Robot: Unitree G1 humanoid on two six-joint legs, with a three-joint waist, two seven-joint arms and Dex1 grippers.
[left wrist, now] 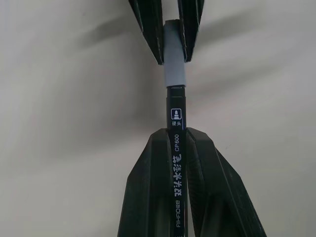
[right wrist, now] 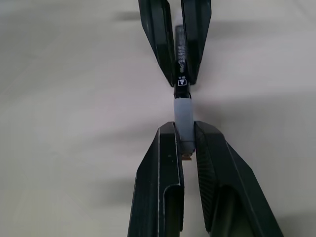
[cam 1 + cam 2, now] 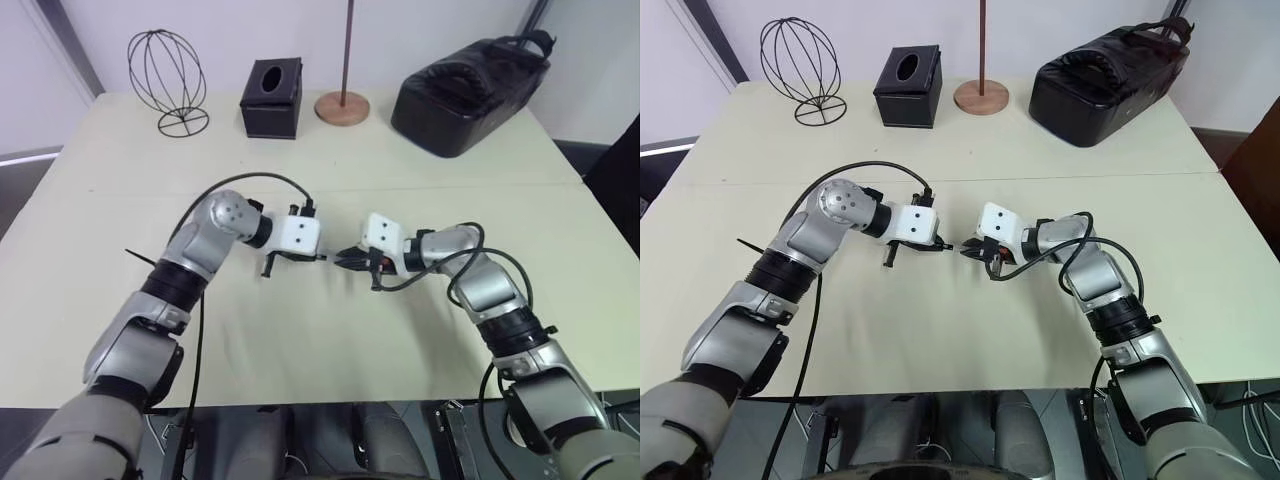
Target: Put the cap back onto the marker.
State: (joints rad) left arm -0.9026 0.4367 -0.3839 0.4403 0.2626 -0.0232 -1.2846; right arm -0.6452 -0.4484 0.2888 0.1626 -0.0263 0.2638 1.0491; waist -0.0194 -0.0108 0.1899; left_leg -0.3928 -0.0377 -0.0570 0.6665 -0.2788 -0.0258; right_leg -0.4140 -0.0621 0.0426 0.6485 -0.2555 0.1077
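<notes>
A wide pale table (image 3: 420,330) fills the scene. At its far edge, on the robot's right, sits a bulky black bag (image 3: 470,92). Further left along that edge stand a black tissue box (image 3: 272,97), a round wire frame (image 3: 167,80) on its ring foot, and a thin pole rising from a round wooden base (image 3: 342,106).

Above the middle of the table the two arms meet tip to tip. The left gripper (image 3: 318,257) points toward the right one, and its black fingers (image 1: 148,192) are clamped on the marker (image 1: 177,163), a thin black stick with white print along its barrel. The marker runs out past the fingertips toward the other arm.

The right gripper (image 3: 342,260) faces it, with its fingers (image 2: 163,173) pinched on the cap (image 2: 183,118), a short light-grey tube. The cap sits in line with the marker and its open end meets the marker's black barrel, so the two parts are joined end to end in the small gap between the two grippers, held off the table.
</notes>
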